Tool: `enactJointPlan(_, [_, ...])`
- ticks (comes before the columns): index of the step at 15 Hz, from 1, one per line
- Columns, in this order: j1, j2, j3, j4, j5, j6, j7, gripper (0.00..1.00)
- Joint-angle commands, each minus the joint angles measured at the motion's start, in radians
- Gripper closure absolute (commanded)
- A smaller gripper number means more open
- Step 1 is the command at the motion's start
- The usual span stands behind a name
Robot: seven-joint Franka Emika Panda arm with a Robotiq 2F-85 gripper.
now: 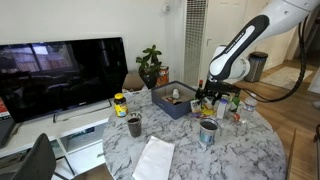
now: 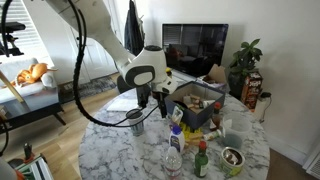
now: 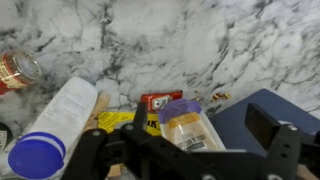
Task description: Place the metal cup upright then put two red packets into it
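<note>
**A:** What is on the table?

**B:** A round marble table (image 1: 255, 150) in a living room, crowded with small bottles and jars. The metal cup (image 1: 208, 133) stands upright toward the near right of the tabletop.

**A:** And the gripper (image 1: 208, 100)?

**B:** It hangs near the cup, higher than its rim and not touching it. In the wrist view its dark fingers (image 3: 88, 152) are spread wide, with nothing held between them.

**A:** What lies beneath it?

**B:** One red packet (image 3: 160, 100) lies flat on the marble, just beside a small pouch with a purple seal (image 3: 185, 118). To the left, a white bottle with a blue cap (image 3: 45, 140) stands upright. The cup itself is outside the wrist view. Whether a packet is already inside it I cannot tell, because its mouth is too small in the exterior views.

**A:** Anything else nearby?

**B:** A darker cup (image 1: 134, 125) stands well to the left of the metal one. A blue tray (image 1: 172, 103) sits toward the far side, and a white sheet of paper (image 1: 153, 160) lies at the near edge. A television (image 1: 60, 75) stands beyond the table on the left.
</note>
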Motion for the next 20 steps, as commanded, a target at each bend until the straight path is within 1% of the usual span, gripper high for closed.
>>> enactJointPlan(1, [0.066, 0.143, -0.074, 0.081, -0.078, 0.047, 0.193, 0.00])
enactJointPlan(3, [0.072, 0.196, -0.083, 0.124, -0.062, 0.034, 0.238, 0.00])
enactJointPlan(5, [0.070, 0.242, -0.076, 0.167, -0.046, 0.020, 0.254, 0.00])
enactJointPlan(8, [0.086, 0.302, -0.090, 0.219, -0.070, 0.015, 0.256, 0.04])
enactJointPlan(13, [0.125, 0.389, -0.147, 0.291, -0.113, 0.011, 0.255, 0.15])
enactJointPlan(15, [0.140, 0.409, -0.174, 0.310, -0.132, -0.005, 0.256, 0.15])
enactJointPlan(16, [0.140, 0.417, -0.178, 0.317, -0.135, -0.007, 0.253, 0.14])
enactJointPlan(20, [0.140, 0.438, -0.176, 0.342, -0.141, -0.027, 0.242, 0.26])
